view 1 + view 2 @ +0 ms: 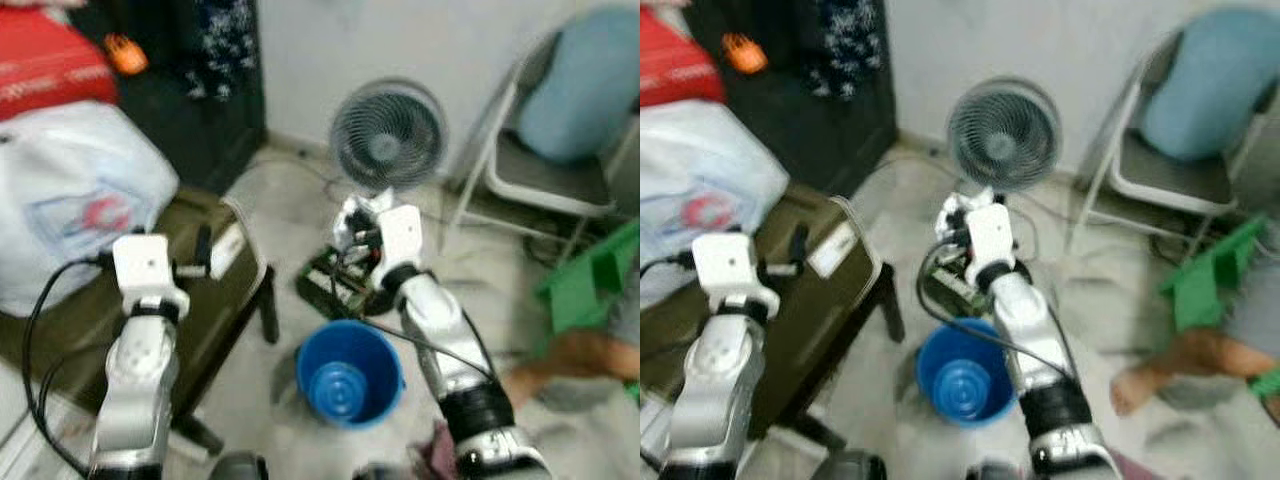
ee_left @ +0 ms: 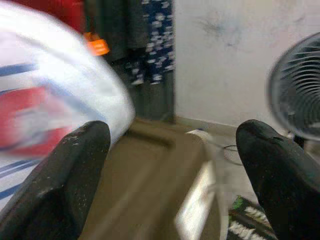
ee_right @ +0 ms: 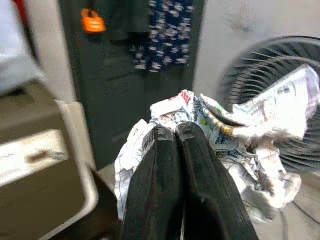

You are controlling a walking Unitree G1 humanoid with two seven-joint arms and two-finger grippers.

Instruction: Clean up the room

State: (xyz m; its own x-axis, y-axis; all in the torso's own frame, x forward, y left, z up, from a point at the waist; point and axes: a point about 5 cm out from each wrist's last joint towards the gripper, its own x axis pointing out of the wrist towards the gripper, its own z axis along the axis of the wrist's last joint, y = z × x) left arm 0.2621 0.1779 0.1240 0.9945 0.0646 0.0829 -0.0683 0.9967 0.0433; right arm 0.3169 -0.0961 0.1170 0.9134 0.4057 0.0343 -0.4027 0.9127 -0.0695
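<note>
Right pincer (image 3: pixel 175 131) clamped on crumpled newspaper (image 3: pixel 225 125) — fan (image 3: pixel 260 70) behind

A pale wall (image 1: pixel 330 40) and round fan (image 1: pixel 388 135) stand beyond the right claw (image 3: pixel 175 131), a folding chair (image 1: pixel 545 175) to its right, over grey floor (image 1: pixel 300 200).

You see one blue bucket (image 1: pixel 350 380), one fan (image 1: pixel 388 134), one folding chair (image 1: pixel 545 170), one crumpled newspaper (image 3: pixel 225 135) and two hands.

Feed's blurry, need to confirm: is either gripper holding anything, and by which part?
The right gripper pinches crumpled newspaper at its near edge. The left gripper is open, holding nothing.
</note>
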